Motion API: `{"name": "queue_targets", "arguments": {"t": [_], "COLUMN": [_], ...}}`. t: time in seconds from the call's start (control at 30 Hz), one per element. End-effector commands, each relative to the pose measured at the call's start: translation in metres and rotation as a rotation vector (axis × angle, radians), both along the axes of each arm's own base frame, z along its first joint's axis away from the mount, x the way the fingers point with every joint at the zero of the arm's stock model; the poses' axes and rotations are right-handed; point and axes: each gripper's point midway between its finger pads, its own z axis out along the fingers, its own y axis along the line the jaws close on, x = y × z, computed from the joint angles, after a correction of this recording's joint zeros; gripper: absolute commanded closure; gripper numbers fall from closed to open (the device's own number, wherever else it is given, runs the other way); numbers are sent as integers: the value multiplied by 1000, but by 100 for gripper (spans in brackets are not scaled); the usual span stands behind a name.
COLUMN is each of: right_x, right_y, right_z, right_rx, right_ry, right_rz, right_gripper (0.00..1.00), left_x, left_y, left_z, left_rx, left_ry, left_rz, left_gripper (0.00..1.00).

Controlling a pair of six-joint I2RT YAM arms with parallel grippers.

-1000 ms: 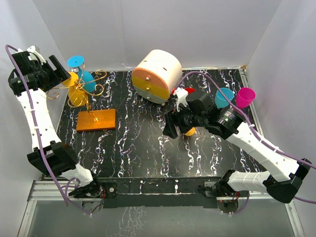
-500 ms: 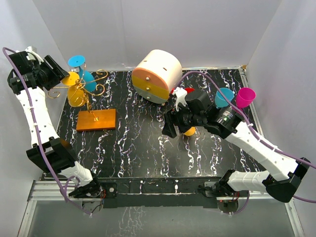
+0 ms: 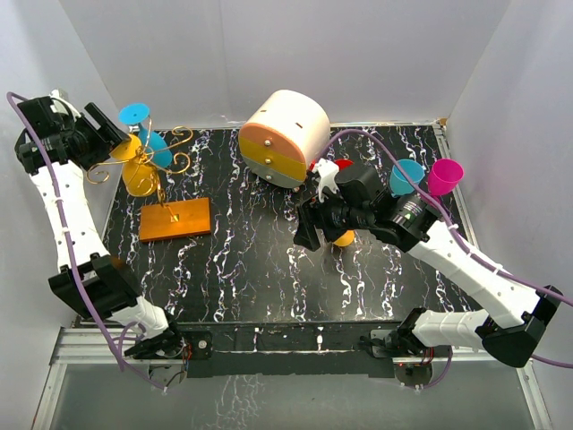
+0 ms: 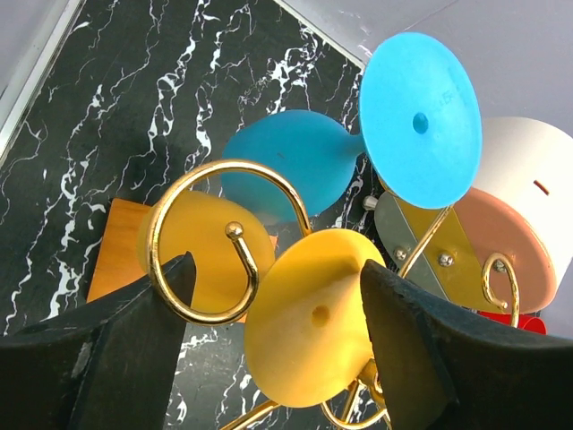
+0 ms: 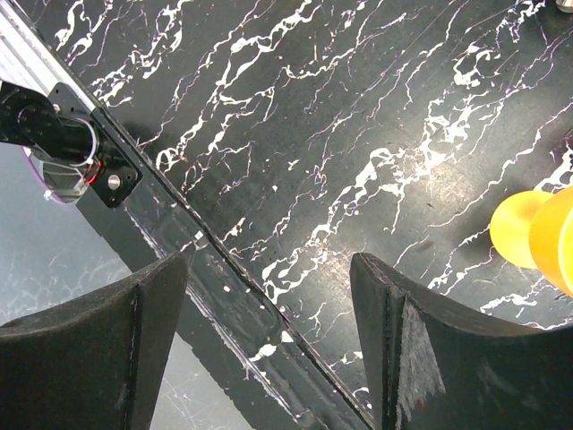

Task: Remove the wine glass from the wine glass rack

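Here your left gripper (image 4: 277, 278) is spread around the yellow plastic wine glass (image 4: 309, 331) on the gold wire rack (image 3: 175, 218); your right gripper (image 5: 269, 269) gapes, empty.

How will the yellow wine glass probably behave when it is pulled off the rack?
The yellow wine glass looks opaque and matte, like plastic: probably light and not brittle. It hangs on the curled wire of the wine glass rack, so it may snag or swing. The wire rack might tip if pulled sideways.
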Motion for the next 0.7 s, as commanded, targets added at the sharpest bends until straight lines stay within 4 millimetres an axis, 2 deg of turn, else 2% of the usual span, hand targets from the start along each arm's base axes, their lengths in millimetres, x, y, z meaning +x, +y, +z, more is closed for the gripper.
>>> {"name": "queue_targets", "arguments": {"t": [0.0, 0.2, 0.37, 0.53, 0.67], "right_x": [5, 4, 4, 4, 5], "right_y": [9, 10, 12, 11, 12], "right_z": [13, 12, 12, 12, 10], "right_rx": [48, 50, 53, 52, 50], "right_ry": [-50, -46, -44, -44, -41], "right_rz": [16, 20, 25, 24, 25], "right_gripper": [28, 28, 28, 28, 28], "left_x": [-23, -33, -37, -42, -49], "left_y": [-13, -15, -10, -2, -6], "left_z": [24, 34, 34, 38, 38], "left_rx": [10, 18, 47, 74, 52], "left_ry": [-38, -59, -54, -37, -26], "left_rz": [7, 22, 52, 101, 116], "left_gripper": [26, 19, 15, 23, 26]}}
